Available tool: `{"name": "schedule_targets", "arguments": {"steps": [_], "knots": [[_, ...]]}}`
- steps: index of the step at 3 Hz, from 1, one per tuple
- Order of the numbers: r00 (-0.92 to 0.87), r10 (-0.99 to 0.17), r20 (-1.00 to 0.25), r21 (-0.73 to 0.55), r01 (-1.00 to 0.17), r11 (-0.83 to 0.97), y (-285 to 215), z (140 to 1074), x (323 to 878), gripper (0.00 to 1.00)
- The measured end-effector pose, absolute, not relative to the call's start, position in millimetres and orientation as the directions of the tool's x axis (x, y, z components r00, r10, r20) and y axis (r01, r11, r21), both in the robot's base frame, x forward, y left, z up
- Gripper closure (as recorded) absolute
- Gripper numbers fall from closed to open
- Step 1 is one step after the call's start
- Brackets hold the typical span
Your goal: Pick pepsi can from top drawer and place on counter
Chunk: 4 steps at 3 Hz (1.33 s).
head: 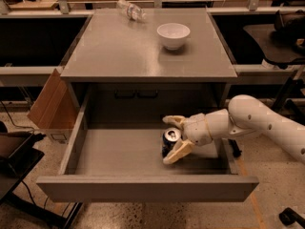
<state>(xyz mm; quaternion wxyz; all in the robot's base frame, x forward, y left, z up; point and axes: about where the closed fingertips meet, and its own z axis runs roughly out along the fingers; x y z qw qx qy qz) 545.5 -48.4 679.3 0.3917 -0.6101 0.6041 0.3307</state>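
Note:
The pepsi can [170,140] stands upright on the floor of the open top drawer [119,151], right of its middle. It is dark blue with a silver top. My gripper [167,140] reaches in from the right on a white arm. It is open, with one finger [174,120] just behind the can and the other finger [177,152] in front of it, so the can sits between them. The front finger looks to be against the can; the back one stands a little apart. The counter [124,51] is above the drawer.
A white bowl [173,35] sits on the counter's right half and a clear plastic bottle [130,9] lies at its back edge. A cardboard box [50,104] leans left of the cabinet. Dark benches flank both sides. The drawer's front panel [147,188] is nearest.

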Motion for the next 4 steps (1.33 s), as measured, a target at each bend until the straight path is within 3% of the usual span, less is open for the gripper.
{"name": "schedule_targets", "arguments": {"steps": [2,3,4], "knots": [[0.060,-0.504,-0.861,-0.107,-0.992,0.064,-38.0,692.1,541.9,0.65],[0.079,-0.558,-0.826,-0.143,-0.987,0.071,-0.7,725.2,529.1,0.88],[0.146,-0.602,-0.785,-0.239,-0.968,0.077,70.4,839.6,519.7,1.00]]}}
